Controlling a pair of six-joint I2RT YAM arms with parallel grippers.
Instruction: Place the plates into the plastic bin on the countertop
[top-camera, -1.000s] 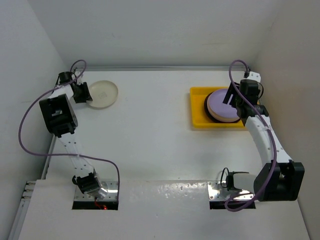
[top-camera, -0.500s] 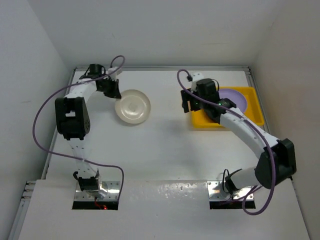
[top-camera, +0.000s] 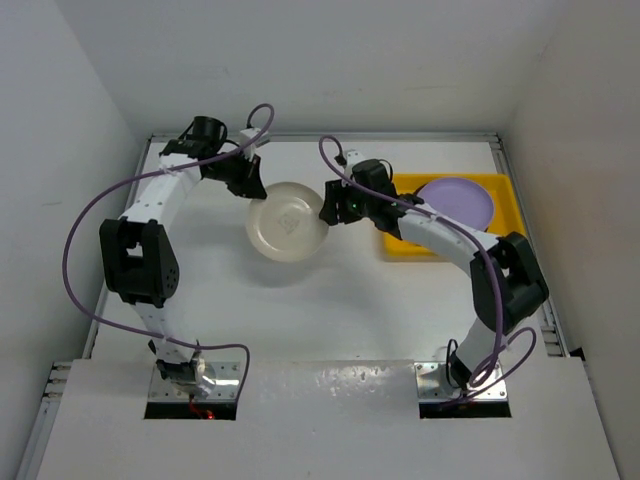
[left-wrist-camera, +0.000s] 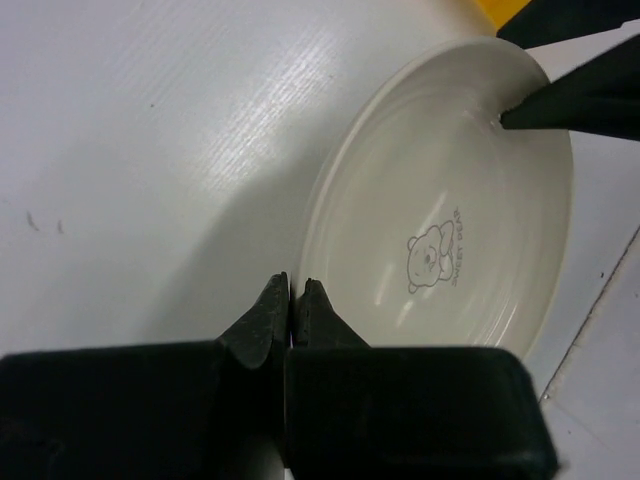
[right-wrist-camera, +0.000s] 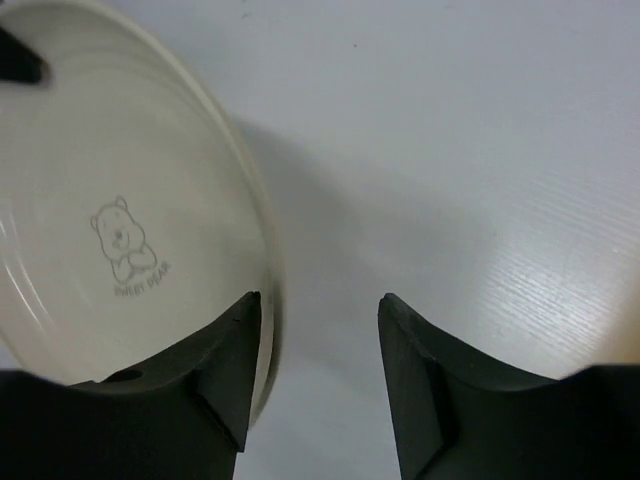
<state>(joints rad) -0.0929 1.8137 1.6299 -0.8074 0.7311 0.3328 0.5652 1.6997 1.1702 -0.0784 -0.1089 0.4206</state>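
Cream plate (top-camera: 288, 222): held over the surface (top-camera: 330, 300), left of the plastic bin (top-camera: 506, 215), rim pinched in closed left jaws; opposite rim straddled by open right jaws, seemingly for hand-over.

Shows a glossy, smooth cream plate (left-wrist-camera: 450, 230), a matt white surface (left-wrist-camera: 150, 120) with fine ribbed grain, a yellow plastic bin (top-camera: 506, 205), a matt black left claw (left-wrist-camera: 291, 297).
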